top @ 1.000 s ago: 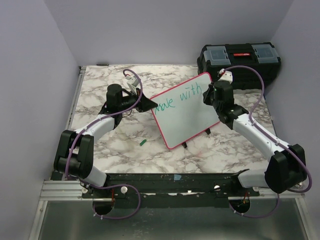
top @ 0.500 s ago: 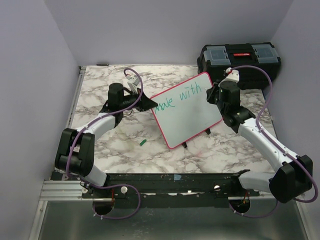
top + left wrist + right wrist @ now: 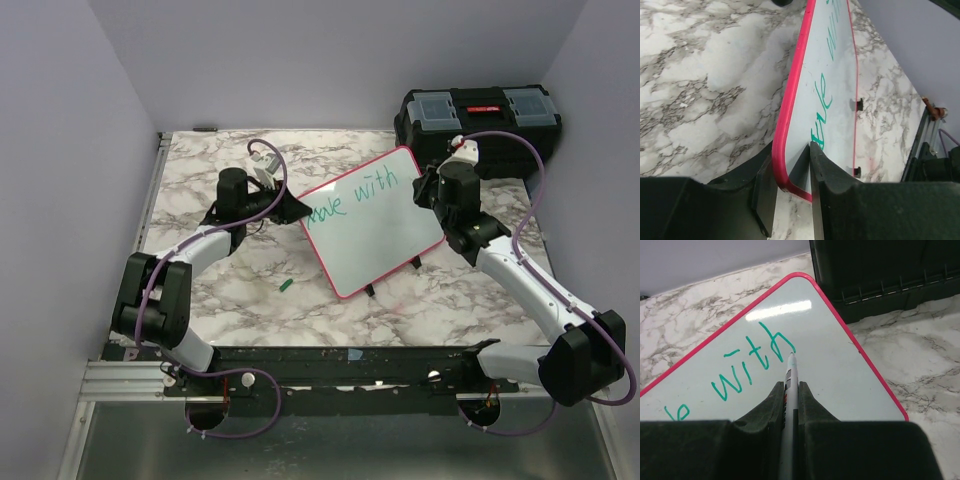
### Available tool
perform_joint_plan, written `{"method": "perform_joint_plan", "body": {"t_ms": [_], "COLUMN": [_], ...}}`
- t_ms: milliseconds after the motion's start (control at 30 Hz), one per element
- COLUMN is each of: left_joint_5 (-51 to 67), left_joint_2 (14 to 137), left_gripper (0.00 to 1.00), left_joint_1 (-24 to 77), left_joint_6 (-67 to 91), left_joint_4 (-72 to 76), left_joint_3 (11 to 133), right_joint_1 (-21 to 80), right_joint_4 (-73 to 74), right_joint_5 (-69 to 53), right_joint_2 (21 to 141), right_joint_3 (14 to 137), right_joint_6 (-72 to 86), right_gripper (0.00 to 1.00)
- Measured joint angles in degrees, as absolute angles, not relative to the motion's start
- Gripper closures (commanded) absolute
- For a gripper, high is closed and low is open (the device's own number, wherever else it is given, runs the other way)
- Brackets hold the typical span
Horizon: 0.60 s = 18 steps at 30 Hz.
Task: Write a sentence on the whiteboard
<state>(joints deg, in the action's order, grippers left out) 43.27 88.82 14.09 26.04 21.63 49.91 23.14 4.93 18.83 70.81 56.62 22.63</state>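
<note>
Glossy white, pink-framed whiteboard (image 3: 375, 225), lettered in green, is seen tilted on the marble bench (image 3: 200, 160). Its left corner is straddled by the left gripper (image 3: 789, 165), jaws slightly spread. A slim grey marker (image 3: 791, 367) is pinched in the right gripper (image 3: 791, 390), tip just off the board.

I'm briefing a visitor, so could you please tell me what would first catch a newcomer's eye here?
The pink-framed whiteboard mid-table stands out, its green writing ending in "with". The right jaws pinch a marker, tip at the final letter; the left jaws straddle the board's corner. A black toolbox sits far right.
</note>
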Motion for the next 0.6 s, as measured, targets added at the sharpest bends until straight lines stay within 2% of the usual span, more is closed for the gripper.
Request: {"method": "perform_joint_plan", "body": {"t_ms": [300,600], "left_joint_5": [40.62,39.72], "left_joint_2": [89.91,90.11], "left_gripper": [0.62,0.49], "left_joint_1": [13.82,13.82], "left_joint_6": [22.44,21.15], "left_joint_4": [22.2,23.05], "left_joint_3": [49.15,48.82], "right_joint_1": [23.14,23.14], "right_joint_4": [5.3,5.65], "right_joint_5": [18.83,18.81], "right_joint_2": [70.81,70.81], "right_joint_3": [56.12,56.05], "right_joint_6": [22.72,22.72], "right_gripper": [0.99,0.99]}}
